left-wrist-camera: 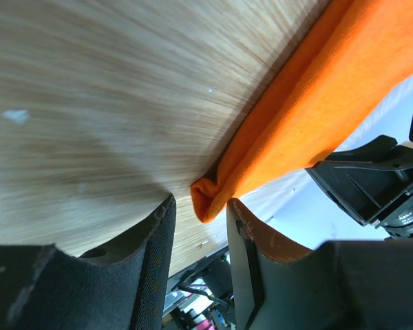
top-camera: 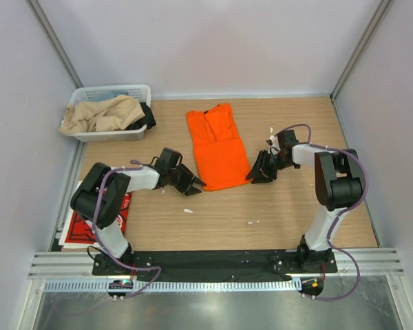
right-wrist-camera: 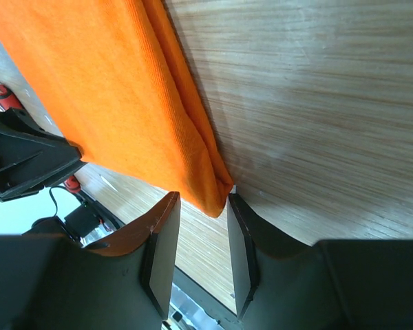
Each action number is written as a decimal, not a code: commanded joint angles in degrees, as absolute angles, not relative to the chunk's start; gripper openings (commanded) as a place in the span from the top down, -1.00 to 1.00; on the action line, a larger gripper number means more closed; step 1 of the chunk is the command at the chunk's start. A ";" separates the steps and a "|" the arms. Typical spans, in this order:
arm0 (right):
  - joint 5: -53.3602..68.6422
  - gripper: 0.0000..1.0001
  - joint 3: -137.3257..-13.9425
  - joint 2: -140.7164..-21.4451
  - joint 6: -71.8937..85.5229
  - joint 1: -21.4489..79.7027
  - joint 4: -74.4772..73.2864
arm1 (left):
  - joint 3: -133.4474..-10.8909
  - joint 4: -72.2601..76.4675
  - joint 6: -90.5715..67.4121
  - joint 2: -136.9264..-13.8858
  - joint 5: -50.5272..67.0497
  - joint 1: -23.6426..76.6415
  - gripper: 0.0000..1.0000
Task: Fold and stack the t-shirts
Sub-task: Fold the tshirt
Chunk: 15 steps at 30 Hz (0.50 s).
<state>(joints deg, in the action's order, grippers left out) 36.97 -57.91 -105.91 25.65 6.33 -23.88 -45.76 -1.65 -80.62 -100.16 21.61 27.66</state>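
Tabletop (top-camera: 275, 206): wrist views show left end effector (left-wrist-camera: 198, 206) and right end effector (right-wrist-camera: 201, 199) seemingly open astride orange tee (top-camera: 217, 148).

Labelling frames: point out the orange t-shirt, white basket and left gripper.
orange t-shirt (top-camera: 219, 148), top view, middle of the cloth.
white basket (top-camera: 113, 135), top view, near wall.
left gripper (left-wrist-camera: 201, 204), left wrist view, between fingertips.

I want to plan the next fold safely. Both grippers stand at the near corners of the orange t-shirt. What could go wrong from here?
1. Only the tip of each near corner of the orange t-shirt sits between the open jaws of the left gripper and the right gripper. Closing may catch just one layer, or the cloth may slip out.
2. The shirt lies folded in layers, so an uneven lift could let the fold fall open.
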 commanded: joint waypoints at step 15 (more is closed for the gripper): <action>31.20 0.23 -59.24 -111.09 24.35 8.79 -21.53 | -46.23 -6.42 -74.80 -108.98 18.37 27.60 0.58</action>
<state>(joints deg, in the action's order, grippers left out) 37.65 -59.81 -107.79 25.76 7.27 -23.62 -48.07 0.51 -79.29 -104.27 25.52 27.62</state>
